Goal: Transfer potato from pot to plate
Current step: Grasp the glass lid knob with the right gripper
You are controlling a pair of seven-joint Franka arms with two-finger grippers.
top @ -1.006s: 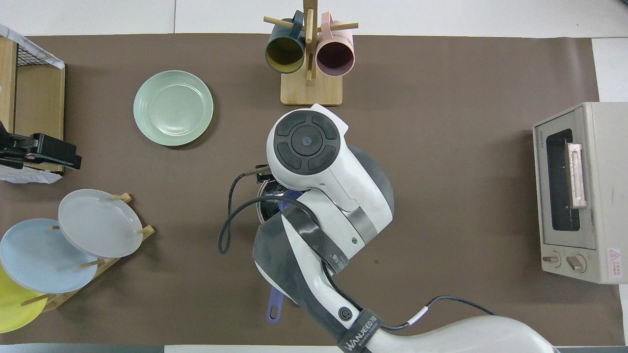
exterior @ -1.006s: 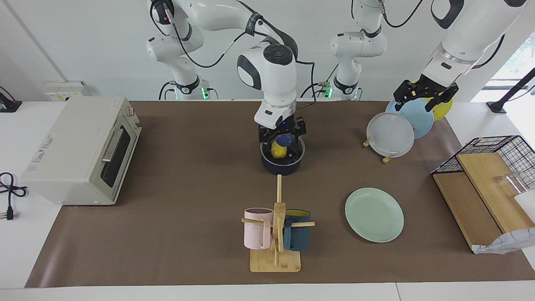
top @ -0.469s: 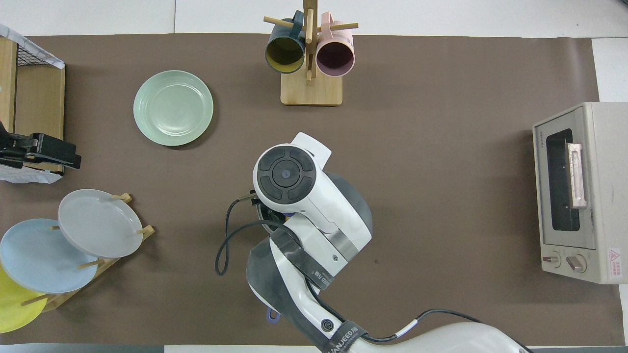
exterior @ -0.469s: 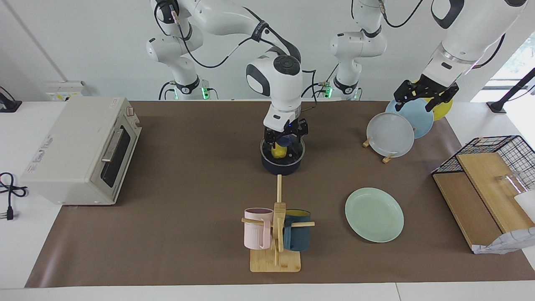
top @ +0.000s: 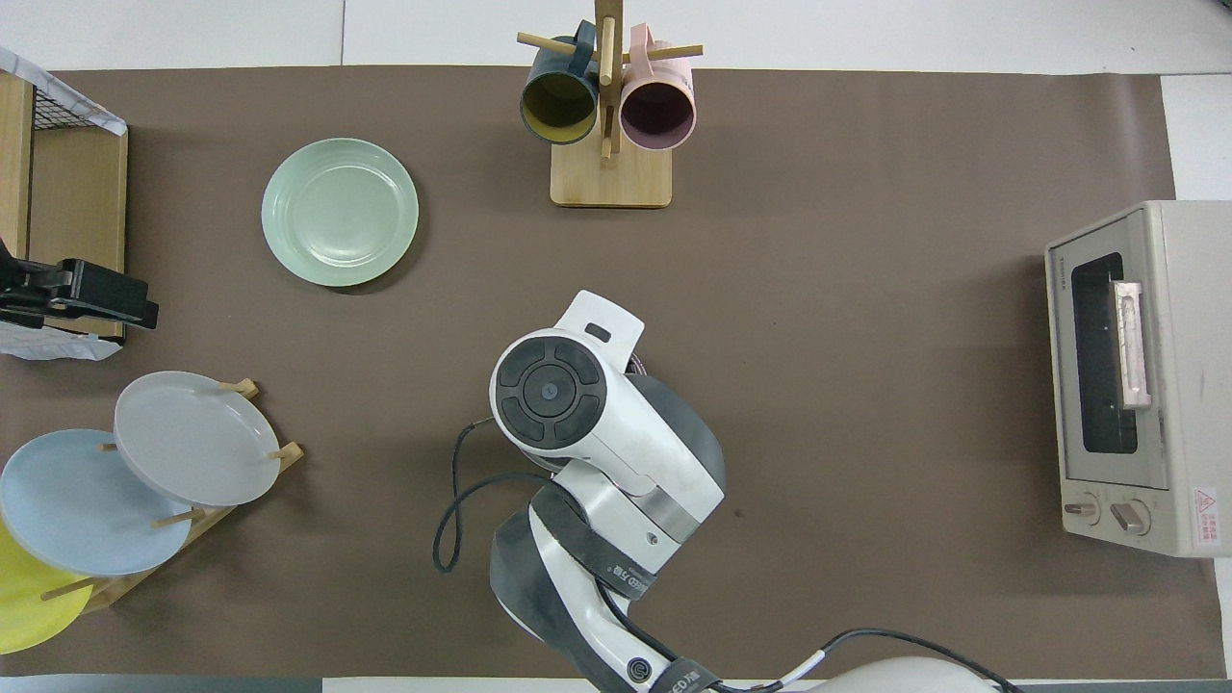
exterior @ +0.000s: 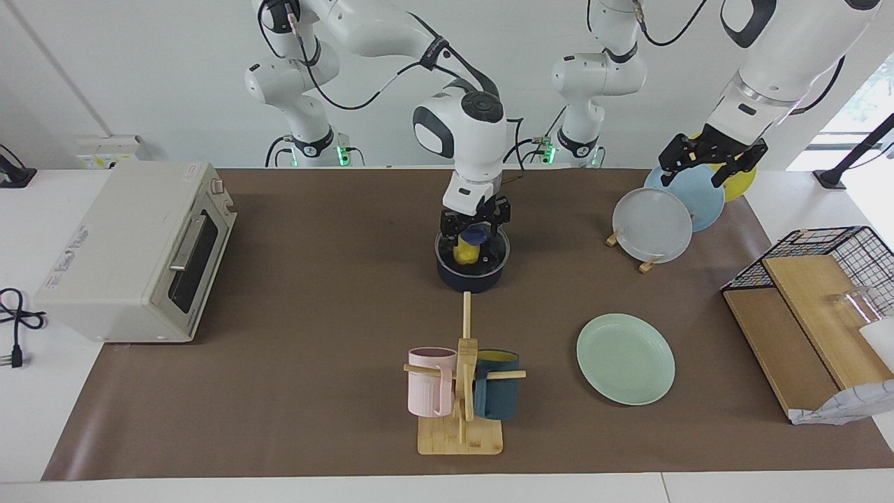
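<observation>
Mug rack (exterior: pixel 461 391) w/ pink and teal mugs stands farther from robots than pot (exterior: pixel 472 269), toaster oven (exterior: pixel 136 248) at right arm's end. Right gripper (exterior: pixel 473 234) reaches for potato (exterior: pixel 465 250) in pot; left gripper (exterior: pixel 711 162), fingers spread, waits over plate rack (exterior: pixel 646 264). Mint plate (exterior: pixel 625 358) lies on brown mat (exterior: pixel 314 314).

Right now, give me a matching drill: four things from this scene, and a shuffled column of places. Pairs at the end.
Things:
1. potato
2. plate
3. left gripper
4. pink mug

Places:
A. over the rack of standing plates
B. hung on the wooden mug stand
C. inside the pot, under the right gripper
D. flat on the brown mat, with nothing on it, toward the left arm's end

Pairs: 1-C, 2-D, 3-A, 4-B
</observation>
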